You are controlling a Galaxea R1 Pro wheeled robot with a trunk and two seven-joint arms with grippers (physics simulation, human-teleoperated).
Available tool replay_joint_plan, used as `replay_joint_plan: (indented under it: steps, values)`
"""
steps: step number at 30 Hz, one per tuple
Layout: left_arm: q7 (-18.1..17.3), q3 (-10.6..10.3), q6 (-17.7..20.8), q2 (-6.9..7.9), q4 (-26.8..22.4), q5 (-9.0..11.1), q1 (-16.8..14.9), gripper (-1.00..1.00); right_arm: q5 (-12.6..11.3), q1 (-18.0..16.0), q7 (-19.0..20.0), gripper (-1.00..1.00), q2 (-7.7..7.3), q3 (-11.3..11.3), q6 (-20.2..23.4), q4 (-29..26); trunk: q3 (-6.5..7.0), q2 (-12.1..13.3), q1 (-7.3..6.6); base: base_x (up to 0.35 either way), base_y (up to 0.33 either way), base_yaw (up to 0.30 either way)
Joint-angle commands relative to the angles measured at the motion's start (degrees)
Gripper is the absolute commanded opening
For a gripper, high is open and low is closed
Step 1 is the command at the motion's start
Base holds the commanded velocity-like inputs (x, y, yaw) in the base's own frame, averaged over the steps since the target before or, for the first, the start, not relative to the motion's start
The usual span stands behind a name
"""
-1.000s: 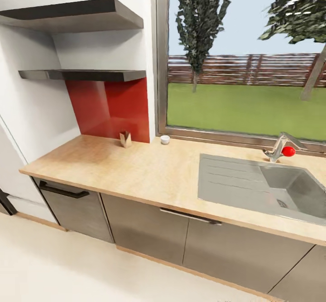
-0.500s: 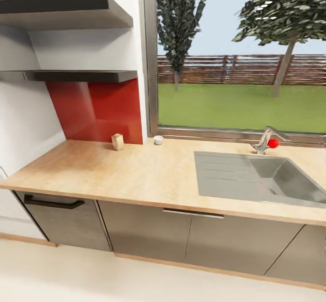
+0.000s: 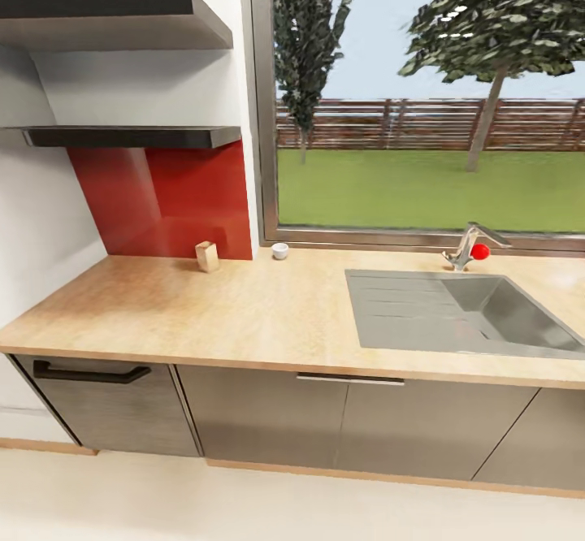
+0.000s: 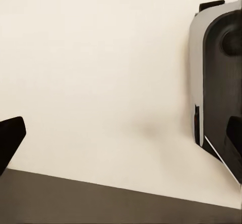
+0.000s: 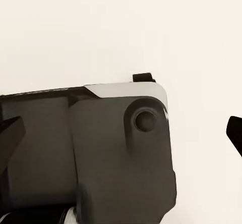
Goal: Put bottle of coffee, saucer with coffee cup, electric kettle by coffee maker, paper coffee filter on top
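Frontally, the head view shows the kitchen countertop [image 3: 244,313] under a window [image 3: 422,102], with a steel sink [image 3: 455,313] and tap [image 3: 470,244] at its right. Two dark kitchen shelf slabs [image 3: 130,136] hang above a red backsplash [image 3: 179,200]. A small tan block [image 3: 207,256] and the coffee cup [image 3: 279,251] stand near the back edge, apart. Left gripper [image 4: 121,148] and right gripper [image 5: 123,133]: fingertips wide apart, holding nothing, over pale floor [image 4: 101,57].

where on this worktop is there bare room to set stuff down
The kitchen countertop is bare from its left end to the sink. A small tan block and a small white cup occupy the back edge. Right of the sink, hardly any room.
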Motion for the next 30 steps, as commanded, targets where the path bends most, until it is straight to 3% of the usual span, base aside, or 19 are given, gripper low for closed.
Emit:
replay_joint_plan:
  steps: [1,12,24,30]
  values:
    - [0.33,-0.4,0.01,0.01,-1.17,0.15,-0.03,1.0,-0.34,-0.05,-0.08,1.0,0.02,-0.28,-0.26,0.05,-0.12,-0.11,0.03,0.0,0.003,-0.001]
    - [0.19,-0.41,-0.24,-0.1,-5.17,0.29,-0.03,1.0,-0.29,-0.05,-0.08,1.0,0.11,-0.19,-0.34,0.27,-0.12,-0.11,0.03,-0.018,0.0,0.0]
    - [0.19,-0.49,-0.32,-0.91,-5.69,0.22,-0.1,1.0,-0.34,-0.05,-0.17,1.0,0.09,-0.36,-0.32,0.15,-0.12,-0.11,0.03,-0.118,0.0,0.0]
    - [0.19,-0.5,-0.3,-0.85,-11.0,0.18,-0.12,1.0,-0.35,-0.05,-0.2,1.0,0.09,-0.35,-0.26,0.21,-0.12,-0.11,0.03,-0.002,0.0,0.0]
